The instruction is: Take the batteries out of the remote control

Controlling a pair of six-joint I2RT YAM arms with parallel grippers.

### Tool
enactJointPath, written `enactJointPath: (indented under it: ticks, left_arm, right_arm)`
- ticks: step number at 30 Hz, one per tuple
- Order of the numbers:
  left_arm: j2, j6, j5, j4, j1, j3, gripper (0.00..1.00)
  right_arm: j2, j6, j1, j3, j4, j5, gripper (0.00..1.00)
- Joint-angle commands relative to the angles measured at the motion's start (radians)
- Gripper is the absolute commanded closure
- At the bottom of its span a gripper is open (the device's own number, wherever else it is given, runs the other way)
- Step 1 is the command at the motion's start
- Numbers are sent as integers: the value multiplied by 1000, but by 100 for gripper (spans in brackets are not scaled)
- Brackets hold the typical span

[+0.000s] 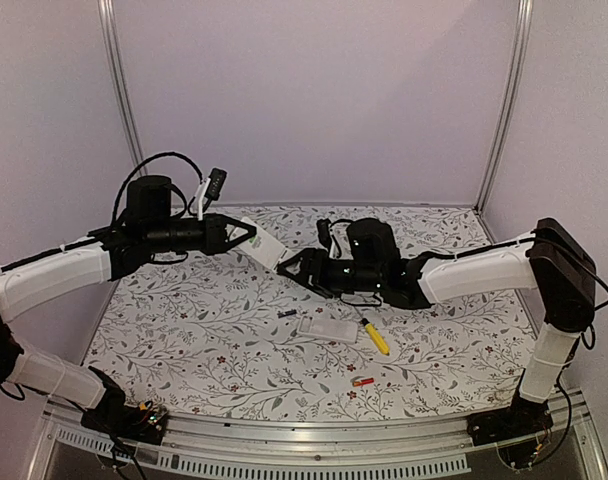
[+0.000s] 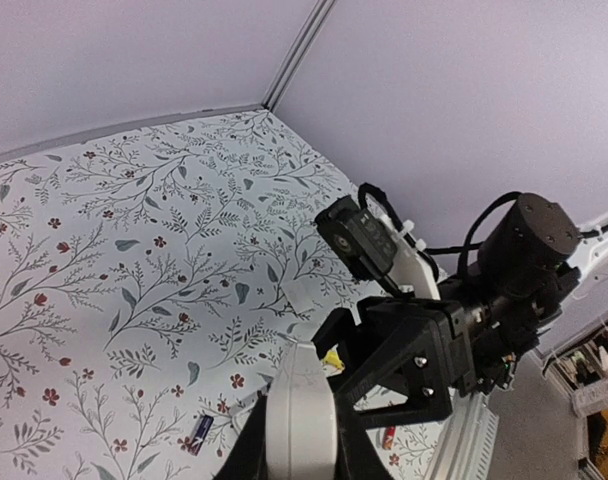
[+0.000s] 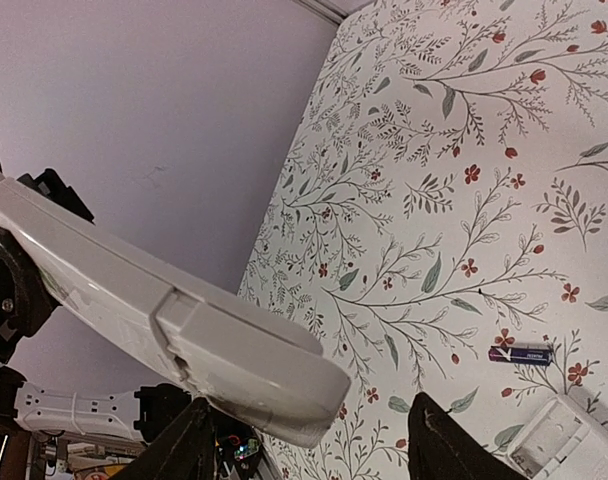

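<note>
My left gripper (image 1: pixel 246 236) is shut on one end of the white remote control (image 1: pixel 268 249), holding it in the air above the table. From the left wrist the remote (image 2: pixel 299 410) runs forward between the fingers. My right gripper (image 1: pixel 292 270) stands open at the remote's free end. In the right wrist view that rounded end (image 3: pixel 184 320) hangs over the left finger (image 3: pixel 179 450), and the other finger (image 3: pixel 444 445) stands well apart. One dark battery (image 1: pixel 287 314) (image 3: pixel 519 353) (image 2: pixel 201 431) lies on the table. A red-orange battery (image 1: pixel 362 381) (image 2: pixel 387 437) lies nearer the front edge.
A flat white rectangular piece (image 1: pixel 327 328) (image 3: pixel 564 445) lies on the flowered tabletop (image 1: pixel 204 330) under the right gripper. Beside it is a yellow-handled screwdriver (image 1: pixel 376 337) (image 2: pixel 333 358). Pale walls close the back and sides, and a metal rail (image 1: pixel 314 440) runs along the front.
</note>
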Motion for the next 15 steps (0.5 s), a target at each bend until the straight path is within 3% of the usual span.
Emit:
enactJointPath:
  ticks: [1, 15]
  left_arm:
    - [-17, 4, -6, 9, -16, 21, 100]
    - [-13, 7, 9, 8, -23, 24, 100]
  right_arm:
    - [31, 7, 6, 38, -19, 3, 36]
    - [60, 17, 6, 56, -17, 16, 39]
